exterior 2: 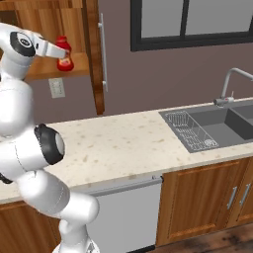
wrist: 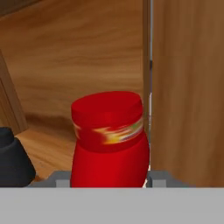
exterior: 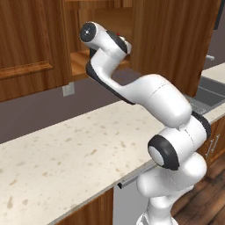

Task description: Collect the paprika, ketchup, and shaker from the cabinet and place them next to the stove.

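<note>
The ketchup (wrist: 109, 144), a bright red bottle with a narrower red top, stands in the cabinet (wrist: 65, 52) niche, against its right wall. My gripper (wrist: 109, 178) is shut on the bottle's body, one tip on each side. From the right base view the ketchup (exterior 2: 64, 58) sits at the end of my hand (exterior 2: 53, 49), just over the shelf (exterior 2: 44, 71). The black-grey shaker (wrist: 12, 159) stands on the shelf to the bottle's left, partly cut off. The paprika and the stove are out of view.
A speckled counter (exterior: 66, 145) runs below the cabinet, with a wall outlet (exterior 2: 57, 88) above it. A sink (exterior 2: 232, 123) with faucet (exterior 2: 232, 79) and a drain rack (exterior 2: 190, 131) lies to the right. The cabinet door (exterior 2: 101, 49) beside the niche has a long handle.
</note>
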Controlling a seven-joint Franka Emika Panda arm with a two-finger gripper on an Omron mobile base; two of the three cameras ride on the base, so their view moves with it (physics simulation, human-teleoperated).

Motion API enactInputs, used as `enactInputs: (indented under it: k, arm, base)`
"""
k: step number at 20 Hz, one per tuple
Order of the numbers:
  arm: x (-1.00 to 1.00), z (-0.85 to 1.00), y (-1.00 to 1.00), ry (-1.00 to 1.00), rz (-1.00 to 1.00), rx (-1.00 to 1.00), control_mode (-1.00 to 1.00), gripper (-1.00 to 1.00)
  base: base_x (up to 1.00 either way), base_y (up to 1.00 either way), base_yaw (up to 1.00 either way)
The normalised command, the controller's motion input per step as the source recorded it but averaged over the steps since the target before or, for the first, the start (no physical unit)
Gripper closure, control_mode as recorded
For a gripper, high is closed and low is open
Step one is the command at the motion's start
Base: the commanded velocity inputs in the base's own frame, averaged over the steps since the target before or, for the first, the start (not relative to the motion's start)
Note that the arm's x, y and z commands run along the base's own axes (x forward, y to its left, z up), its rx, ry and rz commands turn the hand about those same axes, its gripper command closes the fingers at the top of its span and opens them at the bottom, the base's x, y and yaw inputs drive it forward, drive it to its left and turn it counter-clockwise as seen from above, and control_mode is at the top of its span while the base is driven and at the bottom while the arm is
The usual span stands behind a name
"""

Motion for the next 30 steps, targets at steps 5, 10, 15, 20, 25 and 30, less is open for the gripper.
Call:
enactInputs:
  k: [5,10,15,20,25,30]
  arm:
    - [-0.97,0.01,-0.09,-0.03,0.0,0.0,-1.0,1.0]
    - [-1.0,0.0,-0.1,-0.02,0.0,0.01,-1.0,1.0]
    - [-1.0,0.0,-0.14,-0.02,0.0,0.01,-1.0,1.0]
    - [-1.0,-0.01,-0.3,-0.06,-0.04,0.03,-1.0,1.0]
    - [-1.0,-0.04,-0.43,-0.05,-0.07,0.05,-1.0,1.0]
    - [-1.0,-0.15,-0.45,-0.02,-0.08,0.03,-1.0,1.0]
  base:
    - [0.0,0.0,0.0]
    - [0.0,0.0,0.0]
    - [0.0,0.0,0.0]
    - [0.0,0.0,0.0]
    - [0.0,0.0,0.0]
    - [0.0,0.0,0.0]
